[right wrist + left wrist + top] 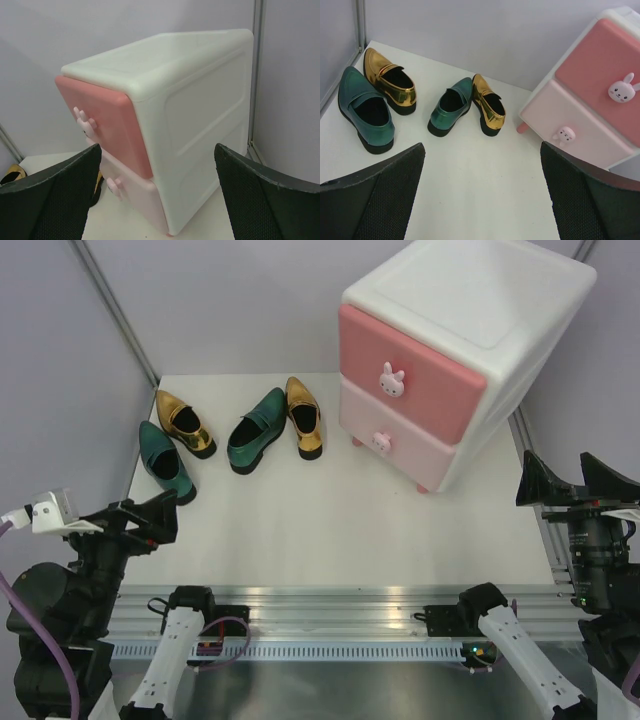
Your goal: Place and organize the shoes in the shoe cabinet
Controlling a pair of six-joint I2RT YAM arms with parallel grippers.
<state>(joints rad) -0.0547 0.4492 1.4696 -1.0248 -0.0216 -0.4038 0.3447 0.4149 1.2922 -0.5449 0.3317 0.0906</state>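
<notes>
Status of left gripper (480, 200), right gripper (157, 200): wide open, empty. Treat 4 shoes (256, 432) near table's (330, 530) far-left corner as light, stiff, glossy, likely slippery. Pinch across heel collar.

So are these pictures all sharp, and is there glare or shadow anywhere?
Top external: soft, even light and faint shadows, with a bright glare streak on the metal rail. Left wrist: crisp, with shiny highlights on the gold shoes. Right wrist: the shoe cabinet looks slightly soft and pale, with no hard shadows.
</notes>
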